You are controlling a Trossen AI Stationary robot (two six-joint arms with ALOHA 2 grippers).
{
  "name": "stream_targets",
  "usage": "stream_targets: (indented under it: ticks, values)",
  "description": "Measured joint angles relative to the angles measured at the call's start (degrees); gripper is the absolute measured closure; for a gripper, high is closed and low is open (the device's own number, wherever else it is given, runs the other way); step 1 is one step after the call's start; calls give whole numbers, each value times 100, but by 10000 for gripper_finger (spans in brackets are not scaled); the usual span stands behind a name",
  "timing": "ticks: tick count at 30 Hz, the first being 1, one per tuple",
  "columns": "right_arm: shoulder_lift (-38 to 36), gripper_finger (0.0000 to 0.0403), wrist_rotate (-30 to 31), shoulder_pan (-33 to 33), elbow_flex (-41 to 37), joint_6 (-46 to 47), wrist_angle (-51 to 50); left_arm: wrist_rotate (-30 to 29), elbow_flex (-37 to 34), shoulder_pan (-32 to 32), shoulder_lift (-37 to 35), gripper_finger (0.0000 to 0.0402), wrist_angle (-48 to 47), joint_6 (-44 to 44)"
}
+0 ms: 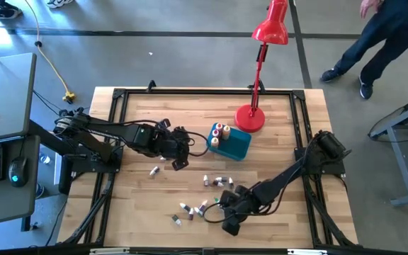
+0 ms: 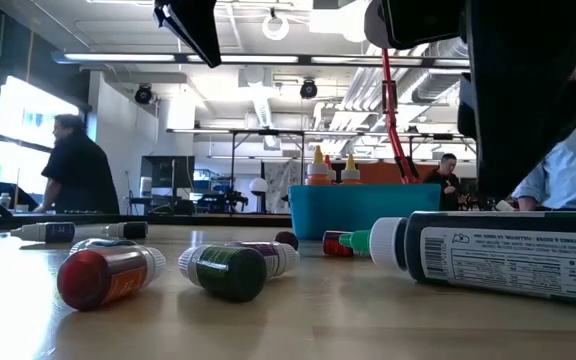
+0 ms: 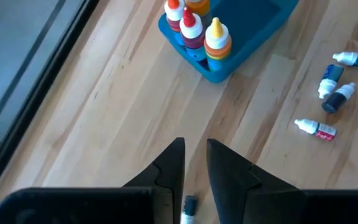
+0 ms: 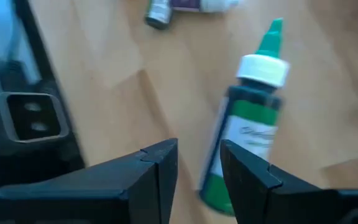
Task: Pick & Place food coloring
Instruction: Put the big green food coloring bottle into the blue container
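Several small food coloring bottles lie on their sides on the wooden table (image 1: 147,120): a group near the middle (image 1: 216,181) and another toward the near edge (image 1: 188,210). Four stand upright (image 3: 194,31) in the teal tub (image 1: 234,144). My right gripper (image 4: 199,163) is open just above a green bottle with a white collar (image 4: 244,124), which lies flat; its base end shows beside one finger. My left gripper (image 3: 195,167) is open with a narrow gap, hovering left of the tub, and a small bottle (image 3: 188,208) lies beneath it.
A red desk lamp (image 1: 258,78) stands on its round base just behind the tub. A dark frame borders the table. In the low view a red bottle (image 2: 108,275) and a dark green one (image 2: 233,270) lie close to the camera. People stand beyond the table.
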Motion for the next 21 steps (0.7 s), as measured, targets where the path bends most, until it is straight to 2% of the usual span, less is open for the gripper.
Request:
stream_targets:
  ticks: [6,14,18,21]
  values:
    - [0,291,326,33,2,-800,-496,41,1,0,0,339,4,-195]
    - [0,277,801,-17,2,-2186,-375,100,0,0,0,339,3,-191]
    - [-1,280,734,-96,2,-2297,-282,100,1,0,0,339,1,-186]
    - [-2,286,681,-157,2,-2042,-241,96,-1,0,0,339,1,-173]
